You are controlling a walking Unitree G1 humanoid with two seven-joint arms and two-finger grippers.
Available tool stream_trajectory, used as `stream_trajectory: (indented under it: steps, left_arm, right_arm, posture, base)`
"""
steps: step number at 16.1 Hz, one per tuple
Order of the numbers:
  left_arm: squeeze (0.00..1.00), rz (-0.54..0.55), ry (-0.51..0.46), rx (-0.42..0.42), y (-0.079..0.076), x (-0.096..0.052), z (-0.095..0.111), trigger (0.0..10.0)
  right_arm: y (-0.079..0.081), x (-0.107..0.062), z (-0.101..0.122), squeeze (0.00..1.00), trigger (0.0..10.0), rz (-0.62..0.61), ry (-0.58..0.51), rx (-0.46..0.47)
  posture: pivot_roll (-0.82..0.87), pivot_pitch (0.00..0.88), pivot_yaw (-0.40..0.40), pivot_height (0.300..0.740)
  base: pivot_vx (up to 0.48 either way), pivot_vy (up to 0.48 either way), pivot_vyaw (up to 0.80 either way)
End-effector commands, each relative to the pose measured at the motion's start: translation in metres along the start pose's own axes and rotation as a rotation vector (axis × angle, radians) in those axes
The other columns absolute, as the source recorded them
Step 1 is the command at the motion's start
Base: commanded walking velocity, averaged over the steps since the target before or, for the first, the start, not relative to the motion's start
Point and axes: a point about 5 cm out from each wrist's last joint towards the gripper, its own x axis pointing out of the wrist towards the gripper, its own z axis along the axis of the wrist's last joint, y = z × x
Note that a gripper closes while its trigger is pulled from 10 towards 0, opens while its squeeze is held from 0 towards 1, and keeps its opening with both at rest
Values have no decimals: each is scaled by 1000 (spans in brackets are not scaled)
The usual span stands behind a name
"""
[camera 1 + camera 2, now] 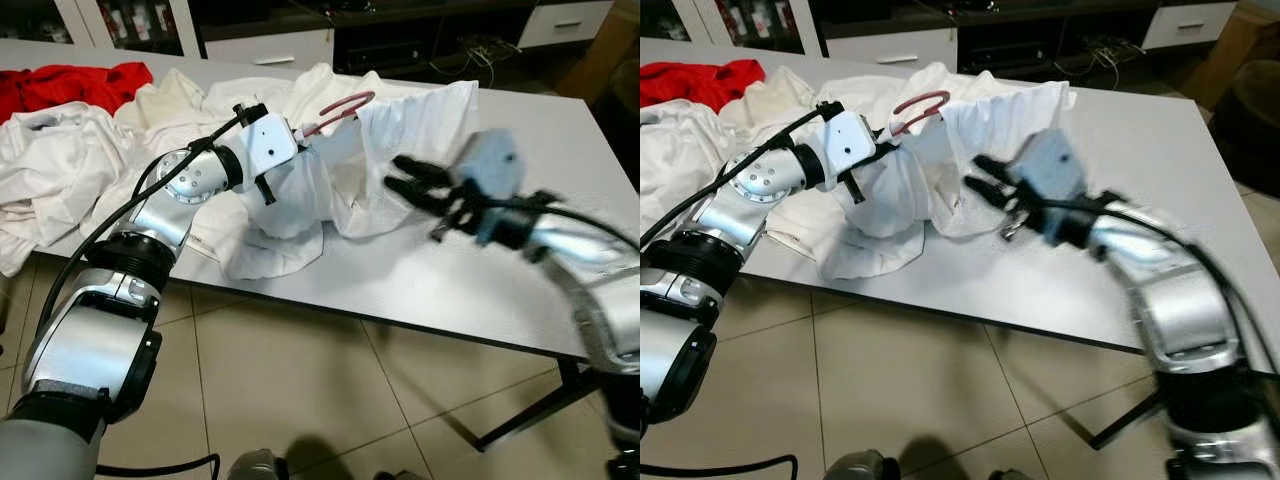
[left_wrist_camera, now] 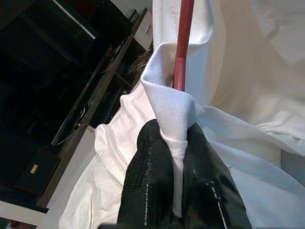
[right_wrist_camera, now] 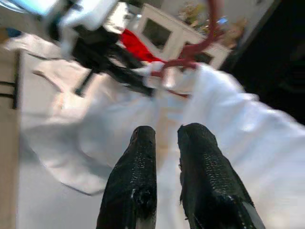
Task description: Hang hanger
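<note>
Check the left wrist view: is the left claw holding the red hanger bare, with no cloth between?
No: the left claw pinches a fold of the white shirt wrapped around the red hanger.
</note>
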Motion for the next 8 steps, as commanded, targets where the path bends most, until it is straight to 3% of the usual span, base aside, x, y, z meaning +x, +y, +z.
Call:
stream_trajectory:
  steps: [1, 3, 5, 6, 7, 8]
  left_arm:
    - [0, -8, -11, 32, 0, -3, 0, 10000]
    - [0, -21, -20, 38, -2, -3, 0, 10000]
    - [0, -33, -22, 49, -4, -2, 1, 10000]
    - [0, -43, -24, 62, -5, -2, 1, 10000]
    - [0, -61, -30, 81, -7, -2, 1, 10000]
    - [0, -81, -29, 104, -9, -3, 0, 10000]
  right_arm:
    - [-28, -9, -1, 0, 10000, -134, 70, -176]
    - [-33, -8, -9, 0, 10000, -127, 181, -407]
    - [-32, -3, -10, 0, 10000, -102, 197, -484]
    - [-31, 0, -9, 59, 10000, -82, 189, -507]
    - [-31, 3, -9, 1000, 10000, -57, 196, -557]
    - [-33, 4, -9, 1000, 10000, -42, 191, -594]
  posture:
    - [111, 15, 43, 740]
    - [111, 15, 43, 740]
    - [113, 12, 42, 740]
    - [119, 10, 40, 740]
    - [119, 10, 40, 740]
    - [124, 9, 39, 740]
  base:
    - [0, 0, 0]
    - [0, 0, 0]
    - [0, 0, 0]
    - [0, 0, 0]
    - [0, 0, 0]
    - [0, 0, 0]
